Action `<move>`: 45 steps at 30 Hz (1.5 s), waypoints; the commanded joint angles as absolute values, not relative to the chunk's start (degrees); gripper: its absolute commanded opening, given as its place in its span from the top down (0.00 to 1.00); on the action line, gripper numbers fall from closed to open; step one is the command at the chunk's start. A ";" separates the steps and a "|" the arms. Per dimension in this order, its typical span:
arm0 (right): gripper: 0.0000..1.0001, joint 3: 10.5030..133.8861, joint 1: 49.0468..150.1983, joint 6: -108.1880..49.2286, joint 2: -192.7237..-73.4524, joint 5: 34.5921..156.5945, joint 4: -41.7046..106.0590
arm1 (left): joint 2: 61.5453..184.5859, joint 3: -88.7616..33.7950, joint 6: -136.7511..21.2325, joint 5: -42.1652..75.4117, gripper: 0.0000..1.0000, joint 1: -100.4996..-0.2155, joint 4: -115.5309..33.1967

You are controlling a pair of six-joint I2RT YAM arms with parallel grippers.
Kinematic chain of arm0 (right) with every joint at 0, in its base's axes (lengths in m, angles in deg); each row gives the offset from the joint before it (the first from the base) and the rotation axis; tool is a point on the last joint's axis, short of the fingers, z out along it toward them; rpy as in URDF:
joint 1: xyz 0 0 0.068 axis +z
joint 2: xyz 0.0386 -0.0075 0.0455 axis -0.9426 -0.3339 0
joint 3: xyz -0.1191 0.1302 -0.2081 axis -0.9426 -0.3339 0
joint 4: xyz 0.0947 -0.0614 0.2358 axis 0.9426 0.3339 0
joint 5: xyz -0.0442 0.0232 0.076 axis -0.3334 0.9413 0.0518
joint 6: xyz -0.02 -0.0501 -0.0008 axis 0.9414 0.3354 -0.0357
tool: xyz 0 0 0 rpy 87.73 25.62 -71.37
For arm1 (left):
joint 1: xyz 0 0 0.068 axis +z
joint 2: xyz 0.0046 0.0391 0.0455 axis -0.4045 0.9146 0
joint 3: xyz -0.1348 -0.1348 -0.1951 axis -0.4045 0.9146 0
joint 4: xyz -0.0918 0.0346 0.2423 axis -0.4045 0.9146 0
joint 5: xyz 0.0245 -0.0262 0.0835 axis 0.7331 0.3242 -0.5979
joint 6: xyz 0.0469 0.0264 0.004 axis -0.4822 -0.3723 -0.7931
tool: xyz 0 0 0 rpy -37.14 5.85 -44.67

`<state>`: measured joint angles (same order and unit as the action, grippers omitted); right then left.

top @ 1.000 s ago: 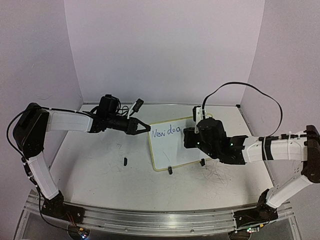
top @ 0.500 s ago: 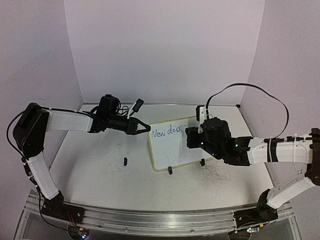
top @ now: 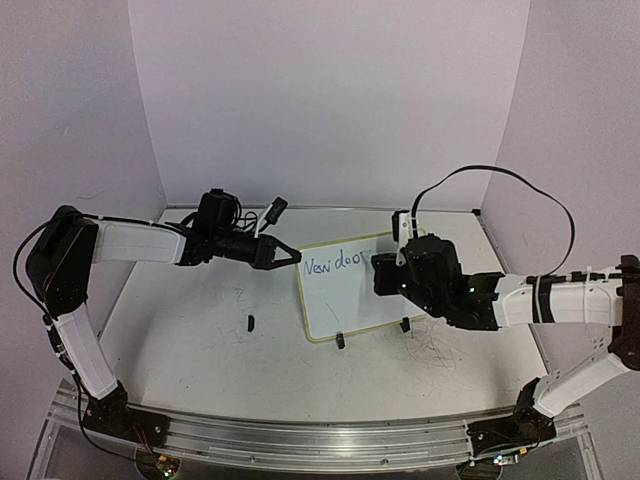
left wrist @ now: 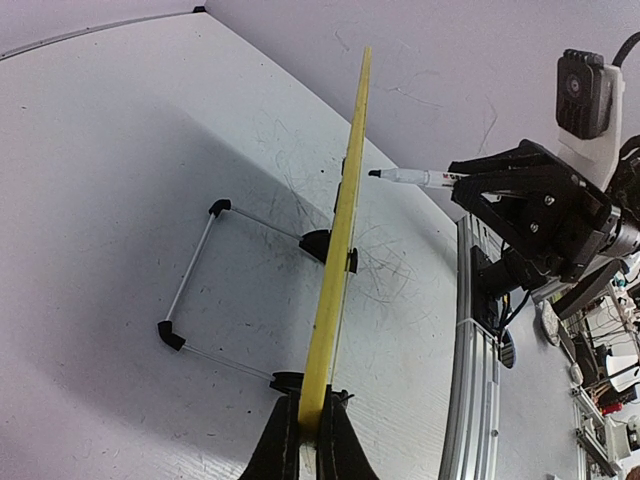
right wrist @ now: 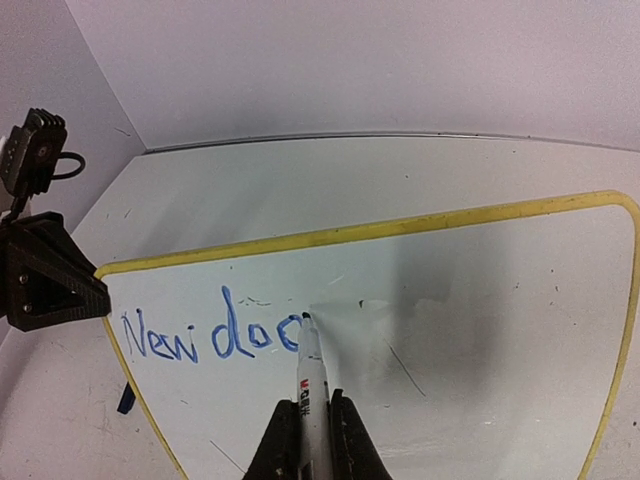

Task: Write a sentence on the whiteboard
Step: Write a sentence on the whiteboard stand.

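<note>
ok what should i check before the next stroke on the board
1. Left end effector clamped on the yellowish frame of the glossy white rectangular whiteboard: ok.
2. Right end effector shut on the slim white marker: ok.
3. Marker tip at the end of the thin blue handwriting: ok.
4. Tip actually pressing on the surface: cannot tell.
5. Bare board to the right of the writing for more letters: ok.
6. Sentence complete: not ok, it reads roughly "New doo".
</note>
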<state>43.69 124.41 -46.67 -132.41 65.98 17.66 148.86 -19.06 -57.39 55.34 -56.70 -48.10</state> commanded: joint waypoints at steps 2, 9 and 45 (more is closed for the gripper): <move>1.00 45.78 123.98 -45.95 -133.62 65.18 16.29 | 148.56 -18.86 -58.18 54.75 1.00 -56.65 -44.46; 1.00 46.11 123.87 -45.83 -134.51 64.57 16.30 | 148.54 -18.93 -58.19 54.85 1.00 -56.64 -44.46; 1.00 43.33 124.36 -48.74 -132.67 64.25 19.61 | 148.73 -19.03 -58.00 54.90 1.00 -56.69 -44.44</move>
<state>42.27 124.27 -49.50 -133.00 65.30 19.72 148.87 -19.06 -57.37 55.34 -56.70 -48.10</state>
